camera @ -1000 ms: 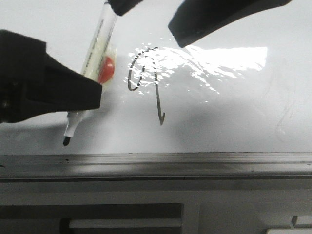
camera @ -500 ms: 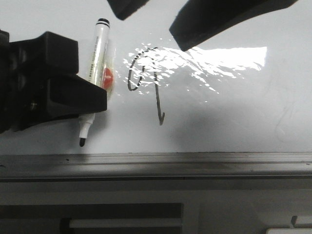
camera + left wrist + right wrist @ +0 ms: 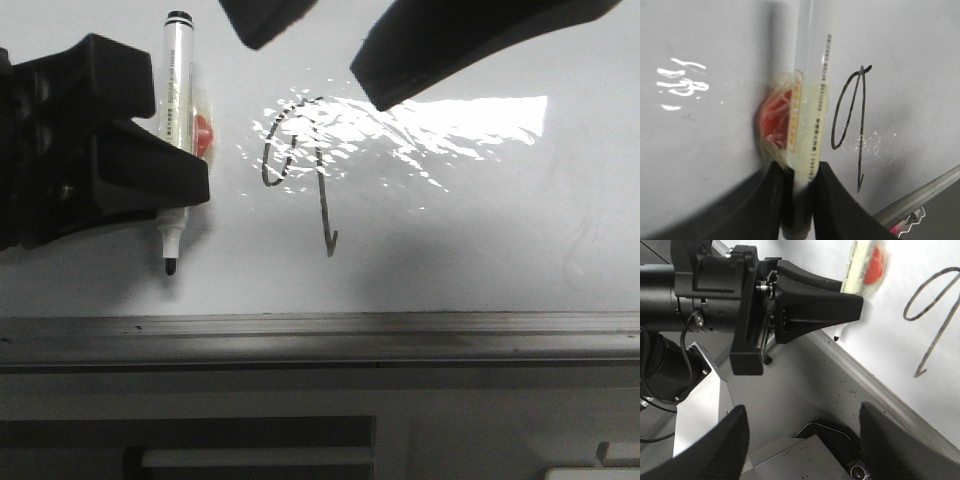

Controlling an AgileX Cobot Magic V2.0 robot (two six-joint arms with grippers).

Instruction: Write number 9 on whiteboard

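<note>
Compared with the frame one second earlier, the marker [image 3: 176, 120] is standing straighter and its tip is sitting further from the grey metal rail [image 3: 320, 328], while the left gripper [image 3: 195, 180] is showing more of its body at the board's left edge. The left gripper is clamping the marker barrel firmly between both fingers, as the left wrist view is confirming [image 3: 799, 200]. The right gripper [image 3: 330, 40] is hovering over the far part of the whiteboard [image 3: 480, 250] with its fingers spread wide and nothing between them. The number 9 [image 3: 300, 170] is lying near the middle of the whiteboard, partly under the bright glare patch, with an open loop, a straight stem and a small hook pointing toward the rail edge. The marker tip is standing well to the left of the figure; whether it is touching the surface cannot be told. A red item [image 3: 203, 135] taped to the barrel is sitting just above the finger contact. Judging from the finished figure, the writing appears complete and the step in hand is the withdrawal. To do it well, the arm should be lifting the tip straight off the board before any sideways travel, keeping the grip constant and routing away from the stem to avoid a stray stroke.
</note>
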